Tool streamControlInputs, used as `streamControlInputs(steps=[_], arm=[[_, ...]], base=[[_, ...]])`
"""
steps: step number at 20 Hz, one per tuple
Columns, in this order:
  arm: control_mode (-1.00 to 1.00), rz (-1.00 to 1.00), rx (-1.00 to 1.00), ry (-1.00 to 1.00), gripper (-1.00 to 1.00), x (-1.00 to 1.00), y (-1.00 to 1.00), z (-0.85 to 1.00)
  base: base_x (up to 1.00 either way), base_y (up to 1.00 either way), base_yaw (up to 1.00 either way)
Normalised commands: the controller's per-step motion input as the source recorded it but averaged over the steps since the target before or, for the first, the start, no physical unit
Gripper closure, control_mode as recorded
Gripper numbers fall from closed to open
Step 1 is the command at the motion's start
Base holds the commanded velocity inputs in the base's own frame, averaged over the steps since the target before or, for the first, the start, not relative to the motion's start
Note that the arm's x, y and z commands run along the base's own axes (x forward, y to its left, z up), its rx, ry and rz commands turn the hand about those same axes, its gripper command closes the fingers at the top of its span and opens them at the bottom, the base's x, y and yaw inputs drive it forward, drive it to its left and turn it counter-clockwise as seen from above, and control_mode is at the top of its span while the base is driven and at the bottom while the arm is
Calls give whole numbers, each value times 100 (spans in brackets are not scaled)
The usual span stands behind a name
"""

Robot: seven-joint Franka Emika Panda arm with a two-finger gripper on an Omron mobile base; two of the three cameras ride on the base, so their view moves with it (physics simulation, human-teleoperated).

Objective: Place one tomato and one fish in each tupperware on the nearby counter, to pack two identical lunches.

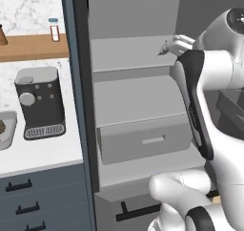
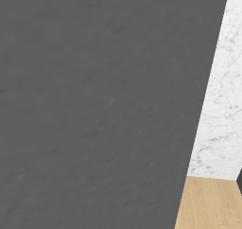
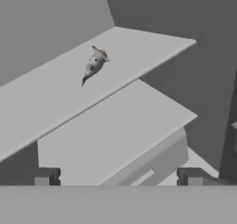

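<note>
End effector (image 3: 118, 177): opened wide, nothing held.
Small silver-grey fish (image 3: 95, 64): lain on the upper grey fridge shelf (image 3: 55, 91), at 11 o'clock from the end effector.

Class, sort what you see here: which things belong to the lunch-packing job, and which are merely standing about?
Job:
fish on a fridge shelf
tupperware
counter
open gripper

Standing about:
coffee machine
bottle on the wooden shelf
fridge drawer

Left base view: fridge interior seen from behind the arm; right base view blocked close-up by grey panel (image 2: 104, 110). Hand view, angled down on the shelves, shares fish (image 3: 95, 63) w/ left base view.
</note>
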Motion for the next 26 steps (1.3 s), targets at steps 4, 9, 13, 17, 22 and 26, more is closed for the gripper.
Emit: streamControlInputs(steps=[4, 9, 13, 17, 22, 26], arm=[[-100, 0, -1, 0, -100, 82, -5, -21], [-100, 0, 0, 0, -100, 86, -16, -25], [-100, -4, 5, 1, -100, 62, -31, 4], [-100, -2, 4, 1, -100, 61, -25, 3], [-100, 0, 0, 1, -100, 62, -1, -3], [-100, 0, 0, 0, -100, 75, 0, -23]], base=[[0, 0, 0], [0, 0, 0], [0, 0, 0], [0, 0, 0], [0, 0, 0], [0, 0, 0]])
